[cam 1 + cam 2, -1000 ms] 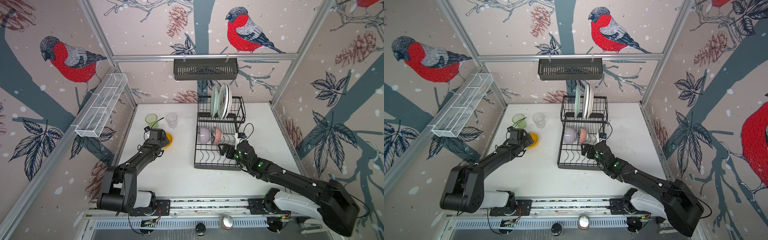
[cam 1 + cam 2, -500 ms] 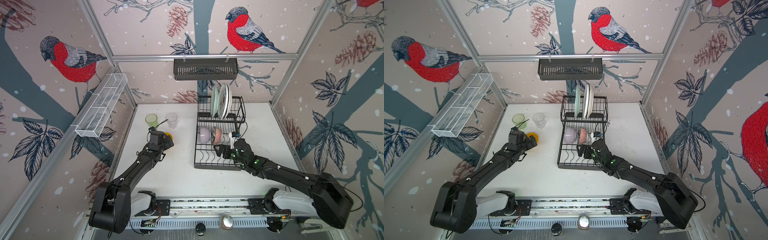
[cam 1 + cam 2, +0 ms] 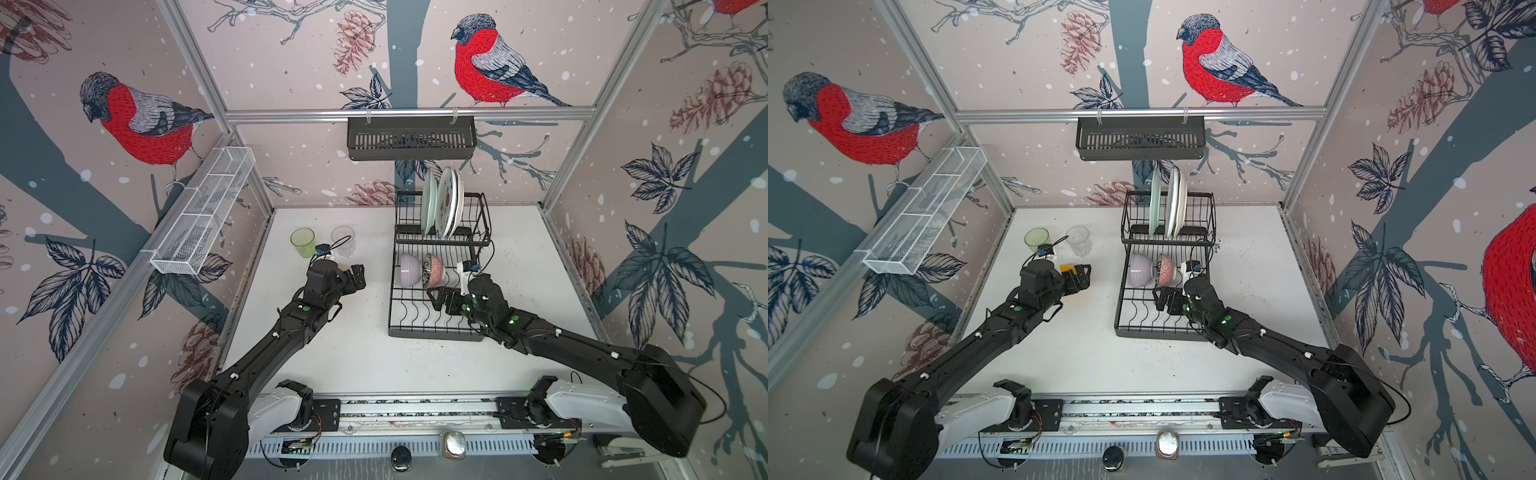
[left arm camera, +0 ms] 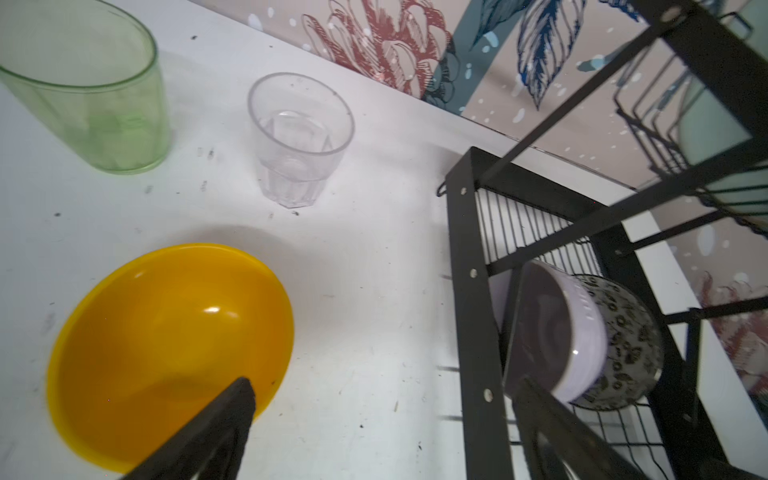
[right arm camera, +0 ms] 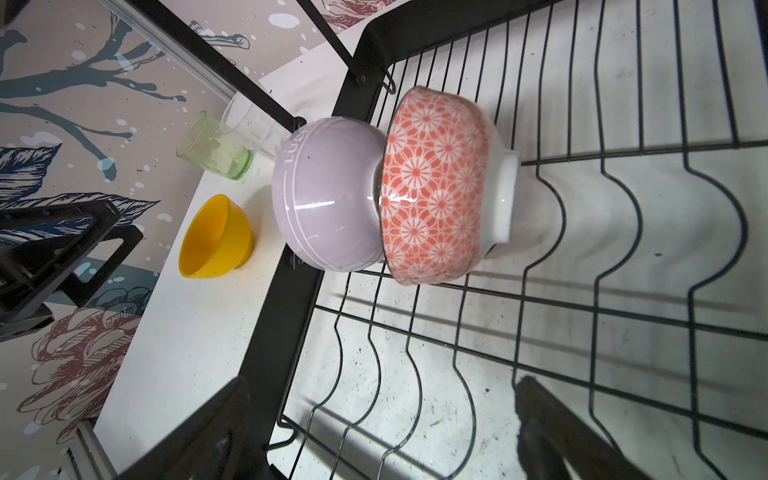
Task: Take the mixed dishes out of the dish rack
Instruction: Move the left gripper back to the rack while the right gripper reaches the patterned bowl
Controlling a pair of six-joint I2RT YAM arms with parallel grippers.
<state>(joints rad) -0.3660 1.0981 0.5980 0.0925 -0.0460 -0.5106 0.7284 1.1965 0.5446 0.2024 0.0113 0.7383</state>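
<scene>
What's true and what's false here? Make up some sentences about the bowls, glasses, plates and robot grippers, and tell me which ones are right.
1. The yellow bowl sits on the table, outside the rack. True.
2. The lilac bowl is on the table. False: it is on its side in the rack's lower tier, next to the pink bowl.
3. The green glass and the clear glass both stand on the table. True.
4. The right gripper holds the pink bowl. False: it is open and empty, just in front of that bowl.
5. The plates lie flat on the table. False: they stand on edge in the rack's upper tier.
</scene>
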